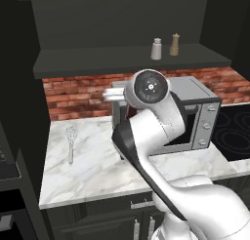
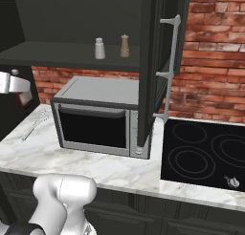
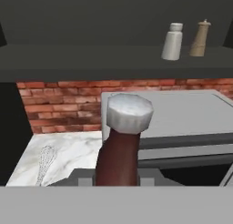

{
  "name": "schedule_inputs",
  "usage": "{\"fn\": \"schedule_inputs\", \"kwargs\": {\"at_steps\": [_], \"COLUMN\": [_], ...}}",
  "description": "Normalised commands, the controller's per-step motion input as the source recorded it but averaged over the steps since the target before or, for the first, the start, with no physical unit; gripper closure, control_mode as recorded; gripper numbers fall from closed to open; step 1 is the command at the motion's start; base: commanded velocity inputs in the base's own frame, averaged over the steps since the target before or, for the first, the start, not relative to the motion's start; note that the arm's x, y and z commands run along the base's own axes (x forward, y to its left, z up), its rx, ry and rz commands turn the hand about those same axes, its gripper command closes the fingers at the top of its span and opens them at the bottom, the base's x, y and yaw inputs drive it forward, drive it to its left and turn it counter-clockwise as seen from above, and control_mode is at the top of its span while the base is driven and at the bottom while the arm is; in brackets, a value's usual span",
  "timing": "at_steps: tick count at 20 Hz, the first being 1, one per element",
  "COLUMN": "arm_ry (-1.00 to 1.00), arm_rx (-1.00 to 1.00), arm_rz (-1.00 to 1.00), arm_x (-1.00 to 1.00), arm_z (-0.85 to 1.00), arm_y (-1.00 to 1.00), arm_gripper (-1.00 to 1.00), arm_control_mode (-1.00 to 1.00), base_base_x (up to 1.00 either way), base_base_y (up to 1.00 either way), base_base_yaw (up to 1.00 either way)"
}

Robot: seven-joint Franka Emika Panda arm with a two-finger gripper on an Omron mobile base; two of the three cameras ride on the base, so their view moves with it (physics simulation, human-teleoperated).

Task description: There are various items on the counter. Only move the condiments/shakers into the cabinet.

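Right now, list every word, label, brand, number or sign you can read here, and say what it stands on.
No readable text anywhere.
Microwave: its control panel shows round knobs, no legible markings.
Stovetop: a small dial at the front corner, marks too small to read.
Dark red-brown bottle, shaker and pepper mill: no labels visible.

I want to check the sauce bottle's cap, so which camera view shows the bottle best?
The hand view: the dark red-brown bottle stands close and upright in the middle, its white cap plain, held in the jaws. The left base view shows a dark sliver beside the arm; the right base view catches it at the left edge.
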Motion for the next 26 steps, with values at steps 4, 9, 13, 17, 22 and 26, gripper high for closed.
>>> {"fn": "schedule_inputs", "kwargs": {"at_steps": [4, 9, 13, 17, 22, 26], "arm_ry": [-0.07, -0.1, -0.05, 0.0, -0.01, -0.1], "arm_rx": [0.0, 0.0, -0.02, -0.03, -0.03, -0.03], "arm_rz": [0.04, 0.03, 0.03, 0.04, 0.03, 0.04], "arm_x": [-0.01, 0.02, 0.29, 0.5, 0.36, 0.01], "arm_z": [0.79, 0.55, 0.2, 0.02, 0.08, 0.35], "arm_y": [0.0, -0.01, -0.02, -0.09, -0.12, -0.05], "arm_gripper": [1.0, 1.0, 1.0, 1.0, 1.0, 1.0], "arm_control_mode": [-1.0, -1.0, -1.0, -1.0, -1.0, -1.0], "base_base_x": [0.0, 0.0, 0.0, 0.0, 0.0, 0.0], "base_base_y": [0.0, 0.0, 0.0, 0.0, 0.0, 0.0], "base_base_yaw": [0.0, 0.0, 0.0, 0.0, 0.0, 0.0]}}
